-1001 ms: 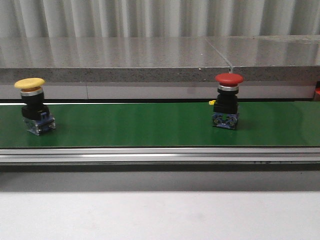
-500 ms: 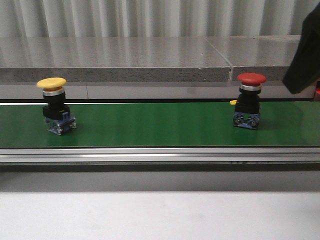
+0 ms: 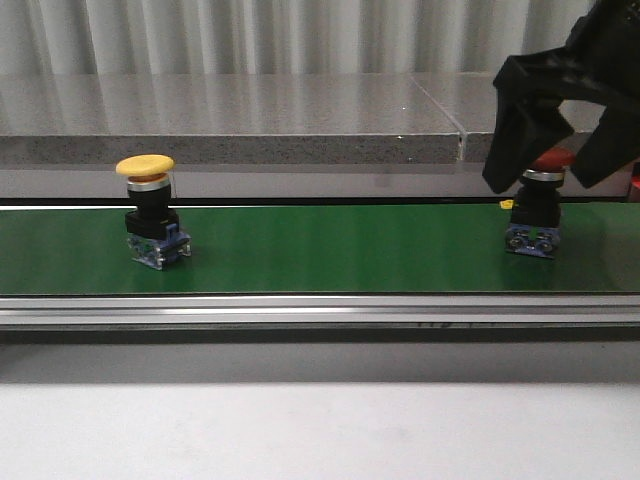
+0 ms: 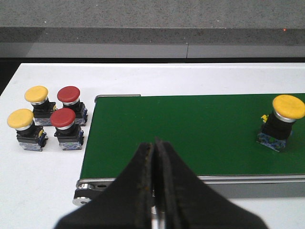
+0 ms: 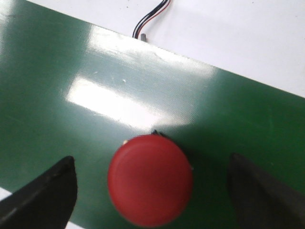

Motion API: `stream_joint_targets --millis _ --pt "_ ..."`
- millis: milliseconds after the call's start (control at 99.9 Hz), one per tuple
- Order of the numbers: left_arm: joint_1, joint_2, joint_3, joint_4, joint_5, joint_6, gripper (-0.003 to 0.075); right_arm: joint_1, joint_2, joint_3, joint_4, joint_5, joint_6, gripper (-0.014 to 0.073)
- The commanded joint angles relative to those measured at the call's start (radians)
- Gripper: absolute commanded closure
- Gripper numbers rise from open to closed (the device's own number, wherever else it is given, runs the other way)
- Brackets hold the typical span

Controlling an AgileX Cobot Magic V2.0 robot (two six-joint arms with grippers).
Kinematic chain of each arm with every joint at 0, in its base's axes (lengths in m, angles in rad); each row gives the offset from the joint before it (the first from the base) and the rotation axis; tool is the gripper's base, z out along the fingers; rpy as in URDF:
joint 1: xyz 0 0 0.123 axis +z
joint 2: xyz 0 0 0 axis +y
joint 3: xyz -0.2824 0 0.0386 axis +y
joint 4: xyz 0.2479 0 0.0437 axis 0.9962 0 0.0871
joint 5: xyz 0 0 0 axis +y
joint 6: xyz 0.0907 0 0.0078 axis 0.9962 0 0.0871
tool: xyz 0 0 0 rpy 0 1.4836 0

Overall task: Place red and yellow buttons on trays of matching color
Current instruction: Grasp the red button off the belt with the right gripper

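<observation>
A red button (image 3: 533, 222) stands upright on the green belt (image 3: 330, 250) at the right. My right gripper (image 3: 557, 150) hangs over it, open, one finger on each side of the cap and apart from it. From the right wrist the red cap (image 5: 150, 179) sits between the spread fingers (image 5: 47, 195). A yellow button (image 3: 148, 212) stands on the belt at the left, also seen as the yellow button (image 4: 283, 122) from the left wrist. My left gripper (image 4: 155, 145) is shut on nothing, near the belt's end. The trays are out of view.
Two yellow buttons (image 4: 36, 98) (image 4: 22, 125) and two red buttons (image 4: 69, 98) (image 4: 64, 124) stand in a cluster on the white table beside the belt's end. A grey stone ledge (image 3: 250, 120) runs behind the belt. A thin cable (image 5: 150, 21) lies on the white surface past the belt.
Both buttons have travelled to the right along the belt. My right gripper has come in from the upper right and down around the red button's cap.
</observation>
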Motion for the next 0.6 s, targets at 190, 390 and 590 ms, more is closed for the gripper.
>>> stream_joint_targets --millis 190,390,590 --pt "-0.007 0.004 -0.028 -0.012 -0.074 -0.002 0.074 -0.005 0.024 -0.049 0.005 -0.008 -0.015 0.0423" --pt "-0.007 0.004 -0.028 -0.012 -0.074 -0.002 0.074 -0.083 0.015 -0.135 0.004 0.123 -0.015 0.0573" --pt "-0.007 0.004 -0.028 -0.012 -0.074 -0.002 0.074 -0.25 0.016 -0.28 0.004 0.203 -0.015 0.0573"
